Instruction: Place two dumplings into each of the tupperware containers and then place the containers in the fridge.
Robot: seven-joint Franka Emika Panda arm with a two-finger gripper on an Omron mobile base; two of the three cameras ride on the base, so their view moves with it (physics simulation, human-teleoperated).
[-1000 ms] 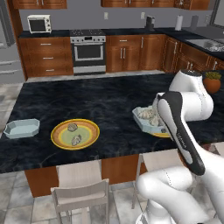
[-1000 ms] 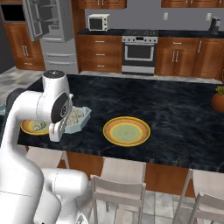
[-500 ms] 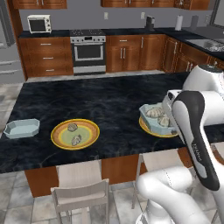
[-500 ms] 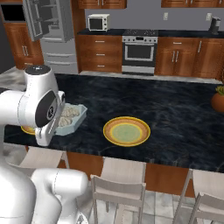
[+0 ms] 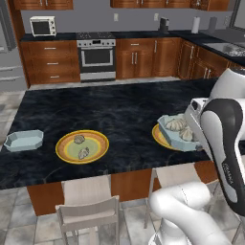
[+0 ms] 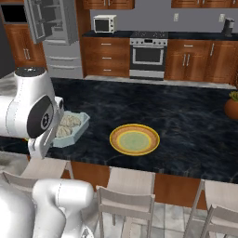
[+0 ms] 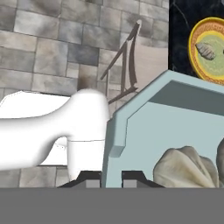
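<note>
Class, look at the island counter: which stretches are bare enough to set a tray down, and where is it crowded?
Bare: the far half of the counter toward the oven, and between the two plates. Crowded: the near edge, around the held tray and the empty tray.

A pale-blue container point(image 5: 178, 132) with two crinkled beige dumplings point(image 5: 175, 124) inside is held tilted over the counter's near right. A second container point(image 5: 23, 140) lies at the far left. Two more dumplings point(image 5: 79, 139) rest on a yellow plate point(image 5: 64, 148). The fridge point(image 6: 52, 28) stands open behind.
</note>
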